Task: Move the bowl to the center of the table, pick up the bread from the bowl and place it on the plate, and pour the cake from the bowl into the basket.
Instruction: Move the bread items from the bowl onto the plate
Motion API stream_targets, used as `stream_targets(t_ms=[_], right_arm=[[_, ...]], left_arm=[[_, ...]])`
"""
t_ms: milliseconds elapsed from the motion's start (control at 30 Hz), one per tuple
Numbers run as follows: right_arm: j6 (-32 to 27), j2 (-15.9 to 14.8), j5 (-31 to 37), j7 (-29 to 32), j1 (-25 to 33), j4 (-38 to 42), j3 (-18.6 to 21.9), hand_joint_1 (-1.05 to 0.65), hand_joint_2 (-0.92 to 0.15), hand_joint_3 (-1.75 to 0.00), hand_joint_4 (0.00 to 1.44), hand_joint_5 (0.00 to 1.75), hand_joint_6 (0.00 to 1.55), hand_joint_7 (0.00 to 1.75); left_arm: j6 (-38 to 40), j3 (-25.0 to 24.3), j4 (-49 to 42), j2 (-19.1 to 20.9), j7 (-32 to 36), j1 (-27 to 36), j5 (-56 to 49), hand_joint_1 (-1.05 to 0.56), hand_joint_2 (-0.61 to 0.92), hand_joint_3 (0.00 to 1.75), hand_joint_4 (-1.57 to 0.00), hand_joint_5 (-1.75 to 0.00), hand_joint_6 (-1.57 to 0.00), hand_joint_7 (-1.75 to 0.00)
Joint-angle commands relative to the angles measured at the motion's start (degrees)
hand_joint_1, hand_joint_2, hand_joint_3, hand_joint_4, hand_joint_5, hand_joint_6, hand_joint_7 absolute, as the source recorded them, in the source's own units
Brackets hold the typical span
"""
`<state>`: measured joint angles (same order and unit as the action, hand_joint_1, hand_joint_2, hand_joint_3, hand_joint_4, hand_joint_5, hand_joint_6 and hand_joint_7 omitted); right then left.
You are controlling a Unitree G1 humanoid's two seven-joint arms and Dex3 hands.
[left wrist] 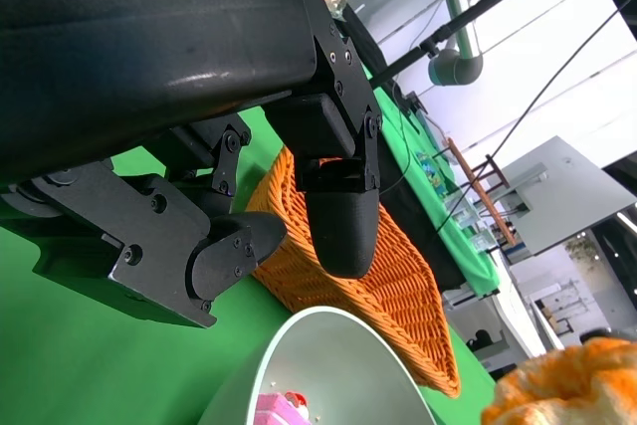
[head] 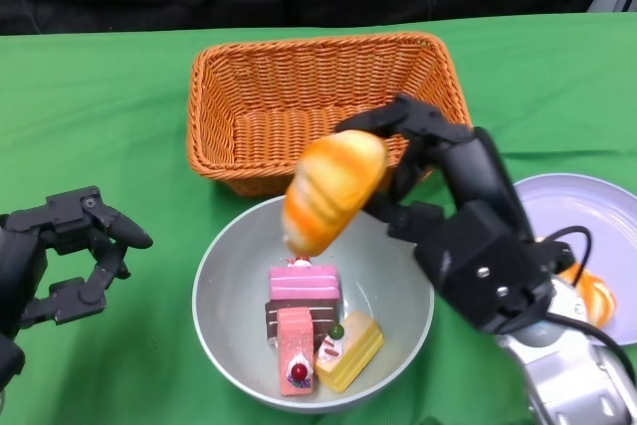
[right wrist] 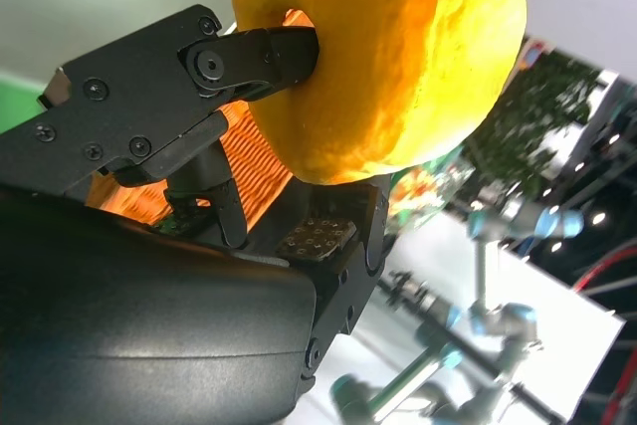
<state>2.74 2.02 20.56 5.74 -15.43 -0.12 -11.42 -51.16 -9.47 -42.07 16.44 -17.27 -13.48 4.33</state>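
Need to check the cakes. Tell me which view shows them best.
Head view: the cakes lie in full sight in the bowl. The left wrist view catches only a pink sliver at the bowl's edge; the right wrist view shows only pink and red bits at its top edge.

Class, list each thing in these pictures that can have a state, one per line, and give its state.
Bread: lifted above the bowl, held by the right hand.
Right hand: grips the bread.
Left hand: holds nothing, fingers apart, beside the bowl.
Bowl: upright, holds cake pieces.
Cake pieces: lying in the bowl.
Basket: upright, nothing visible inside.
Plate: on the table, with an orange item on it partly hidden by the right arm.
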Motion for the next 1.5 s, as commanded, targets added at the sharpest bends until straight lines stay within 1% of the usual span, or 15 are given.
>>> stream_targets(t_ms=[33, 100, 400, 600, 800, 933, 967, 1033, 1067, 1133, 1233, 1333, 1367, 1433, 1500], right_arm=[[-1.81, -1.34, -1.18, 0.15, 0.62, -2.21, 2.74, -0.15, -0.79, -0.53, 0.74, 1.75, 0.73, 1.06], [-2.78, -1.95, -1.68, 0.72, 0.91, -2.94, 4.84, -0.15, -0.80, -0.52, 0.77, 1.75, 0.74, 1.07], [-6.67, -4.18, -3.04, 1.59, 4.41, -7.35, 12.29, -0.16, -0.81, -0.48, 0.78, 1.75, 0.74, 1.11], [-7.09, -7.33, -4.48, 1.35, 6.39, -7.25, 17.23, -0.11, -0.83, -0.47, 0.74, 1.75, 0.73, 1.14], [-13.14, -10.26, -4.27, 2.04, 7.52, -5.62, 21.30, -0.12, -0.83, -0.44, 0.75, 1.75, 0.73, 1.14], [-15.35, -10.68, -4.77, 1.75, 7.67, -5.98, 21.71, -0.10, -0.86, -0.42, 0.73, 1.75, 0.73, 1.13], [-17.96, -11.52, -4.69, 1.41, 7.75, -5.55, 22.60, -0.09, -0.87, -0.40, 0.72, 1.75, 0.73, 1.10], [-22.47, -13.36, -4.06, 0.42, 8.04, -5.15, 23.52, -0.09, -0.91, -0.30, 0.66, 1.75, 0.74, 0.94], [-24.06, -14.88, -3.35, -0.26, 8.34, -4.40, 23.55, -0.09, -0.92, -0.28, 0.64, 1.75, 0.74, 0.91], [-25.42, -16.52, -2.73, -0.88, 8.62, -3.71, 23.20, -0.11, -0.92, -0.27, 0.60, 1.75, 0.73, 0.90], [-26.20, -17.21, -2.92, -0.88, 8.66, -3.70, 22.81, -0.11, -0.92, -0.27, 0.59, 1.75, 0.73, 0.90], [-29.99, -18.46, -3.69, -2.04, 7.36, 0.10, 23.45, -0.09, -0.92, -0.31, 0.65, 1.75, 0.71, 1.09], [-31.25, -18.83, -3.87, -2.31, 6.83, 1.40, 23.58, -0.07, -0.92, -0.27, 0.63, 1.75, 0.71, 1.16], [-32.76, -19.60, -3.95, -2.55, 6.17, 3.08, 23.30, -0.07, -0.92, -0.25, 0.61, 1.75, 0.72, 1.20], [-33.80, -20.42, -3.75, -2.74, 5.73, 4.41, 22.78, -0.08, -0.92, -0.24, 0.59, 1.75, 0.71, 1.17]], left_arm=[[-0.44, -0.12, -0.51, 1.32, -0.83, -0.31, 0.61, 0.03, 0.62, 0.91, -0.85, -1.41, -0.84, -1.08], [-0.36, -0.11, -0.56, 1.42, -0.95, -0.38, 0.54, 0.03, 0.62, 0.91, -0.84, -1.42, -0.84, -1.09], [0.01, -0.18, -0.49, 1.63, -0.20, -0.58, -0.32, 0.05, 0.61, 0.92, -0.85, -1.42, -0.84, -1.09], [-0.63, -0.23, -1.73, 2.08, -0.79, -1.33, -0.09, 0.05, 0.61, 0.93, -0.85, -1.42, -0.84, -1.09], [-0.59, -0.27, -2.41, 2.50, 0.07, -1.79, -0.70, 0.07, 0.62, 0.91, -0.84, -1.43, -0.85, -1.09], [-0.58, -0.33, -2.50, 2.52, 0.22, -1.84, -0.82, 0.08, 0.62, 0.91, -0.86, -1.42, -0.86, -1.09], [-0.71, -0.42, -2.77, 2.63, 0.01, -1.99, -0.72, 0.08, 0.62, 0.91, -0.86, -1.42, -0.86, -1.09], [-0.77, -0.56, -3.21, 2.76, -0.37, -2.23, -0.47, 0.09, 0.63, 0.91, -0.86, -1.42, -0.86, -1.09], [-0.99, -0.59, -3.50, 2.83, -0.41, -2.38, -0.52, 0.10, 0.63, 0.91, -0.86, -1.42, -0.86, -1.09], [-1.32, -0.58, -3.87, 2.91, -0.38, -2.55, -0.62, 0.10, 0.63, 0.92, -0.87, -1.42, -0.86, -1.09], [-1.57, -0.53, -4.17, 2.96, -0.36, -2.67, -0.61, 0.10, 0.62, 0.92, -0.87, -1.42, -0.86, -1.10], [-1.47, -0.51, -4.43, 3.12, -0.23, -2.80, -0.78, 0.09, 0.62, 0.93, -0.87, -1.42, -0.86, -1.10], [-1.48, -0.50, -4.47, 3.13, -0.22, -2.81, -0.79, 0.09, 0.61, 0.93, -0.87, -1.41, -0.86, -1.10], [-1.53, -0.50, -4.57, 3.10, -0.49, -2.85, -0.55, 0.09, 0.61, 0.94, -0.87, -1.41, -0.86, -1.10], [-1.54, -0.53, -4.78, 2.98, -1.24, -2.95, 0.21, 0.10, 0.61, 0.94, -0.87, -1.41, -0.86, -1.10]])
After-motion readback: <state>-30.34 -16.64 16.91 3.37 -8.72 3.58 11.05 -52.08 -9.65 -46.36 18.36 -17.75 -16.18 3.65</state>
